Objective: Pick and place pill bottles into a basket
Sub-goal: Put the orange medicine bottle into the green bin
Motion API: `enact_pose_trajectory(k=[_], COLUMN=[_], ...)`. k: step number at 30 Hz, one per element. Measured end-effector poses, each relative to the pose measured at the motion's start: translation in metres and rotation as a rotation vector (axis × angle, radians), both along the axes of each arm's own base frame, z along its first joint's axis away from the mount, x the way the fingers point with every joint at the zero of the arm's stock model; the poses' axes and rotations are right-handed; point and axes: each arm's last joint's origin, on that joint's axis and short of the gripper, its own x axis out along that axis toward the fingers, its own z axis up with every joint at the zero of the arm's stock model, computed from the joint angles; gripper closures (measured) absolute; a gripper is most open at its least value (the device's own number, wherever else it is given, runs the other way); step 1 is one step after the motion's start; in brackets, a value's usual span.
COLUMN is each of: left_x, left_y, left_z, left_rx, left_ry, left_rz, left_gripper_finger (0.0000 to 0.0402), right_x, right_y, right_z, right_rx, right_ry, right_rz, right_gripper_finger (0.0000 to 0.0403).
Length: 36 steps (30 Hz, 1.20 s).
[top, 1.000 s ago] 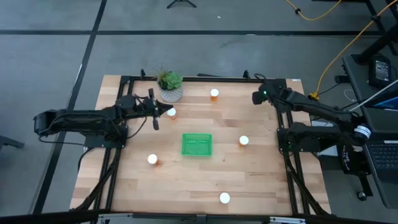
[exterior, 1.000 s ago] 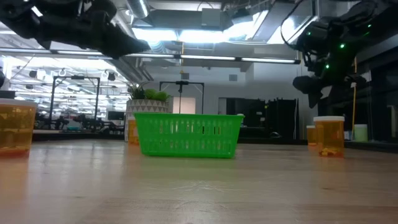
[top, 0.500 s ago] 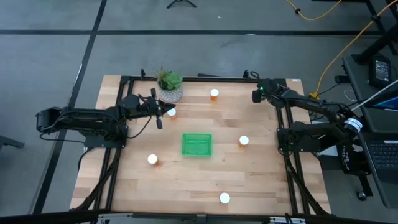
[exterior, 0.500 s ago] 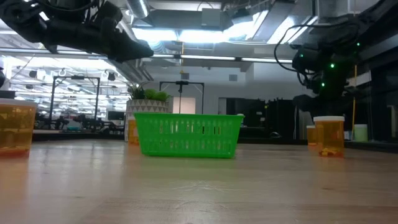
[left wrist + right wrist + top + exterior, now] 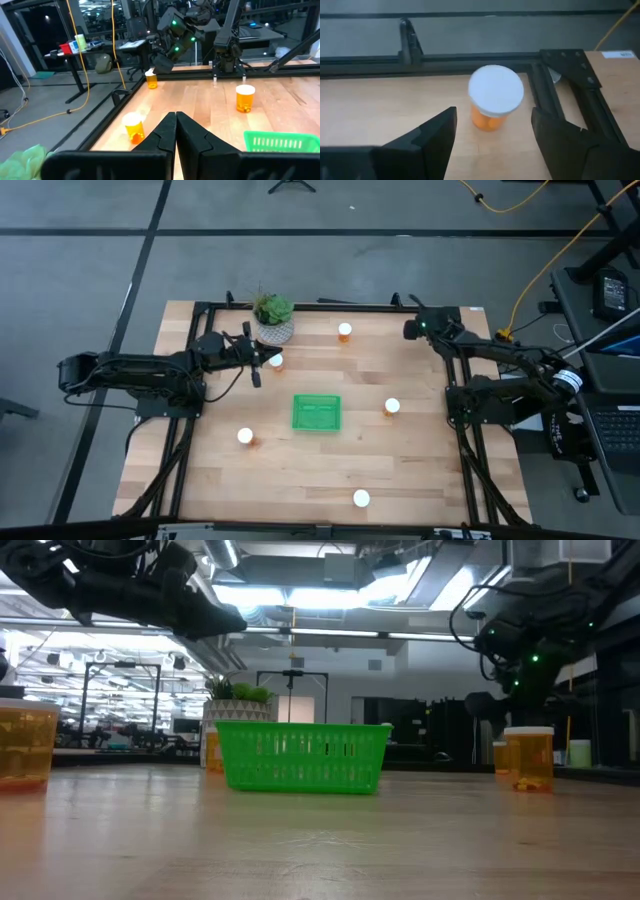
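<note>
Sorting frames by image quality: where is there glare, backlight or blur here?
Low view: bright ceiling lights backlight both arms into silhouettes, while the basket stays crisp. Left wrist view: the shut left gripper and the green plant beside it are soft. Right wrist view: the white bottle cap is nearly blown out.

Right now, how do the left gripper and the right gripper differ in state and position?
The left gripper has its fingers shut together; the right gripper is spread open.

The left gripper hangs by the potted plant, next to the pill bottle beside it; the right gripper sits near the table's far right corner, looking down at a white-capped pill bottle.

Neither holds anything, and the green basket has no bottle in it.
</note>
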Motion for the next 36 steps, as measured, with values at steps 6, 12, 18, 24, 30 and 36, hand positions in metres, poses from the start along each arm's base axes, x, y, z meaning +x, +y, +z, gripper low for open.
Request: enact_pose_trajectory(k=[6, 12, 18, 24, 30, 36], left_x=[0.0, 0.0, 0.0, 0.0, 0.0, 0.0], left_y=[0.0, 0.0, 0.0, 0.0, 0.0, 0.0], left_z=[0.0, 0.0, 0.0, 0.0, 0.0, 0.0], left_rx=[0.0, 0.0, 0.0, 0.0, 0.0, -0.001], left_ry=[0.0, 0.0, 0.0, 0.0, 0.0, -0.001], left_rz=[0.0, 0.0, 0.0, 0.0, 0.0, 0.0], left_gripper_finger=[0.0395, 0.0395, 0.0395, 0.0395, 0.0395, 0.0395], right_x=[-0.005, 0.0, 0.003, 0.003, 0.004, 0.004], right_y=[0.004, -0.002, -0.007, -0.008, -0.009, -0.009], right_z=[-0.01, -0.019, -0.028, -0.029, -0.029, -0.029], right_rx=[-0.019, -0.072, -0.095, -0.122, -0.129, -0.121], right_ry=[-0.024, -0.06, 0.001, 0.004, -0.031, -0.04], right_rz=[-0.066, -0.071, -0.1, -0.13, -0.149, -0.142], right_gripper_finger=[0.0143, 0.0143, 0.0143, 0.0143, 0.0143, 0.0143])
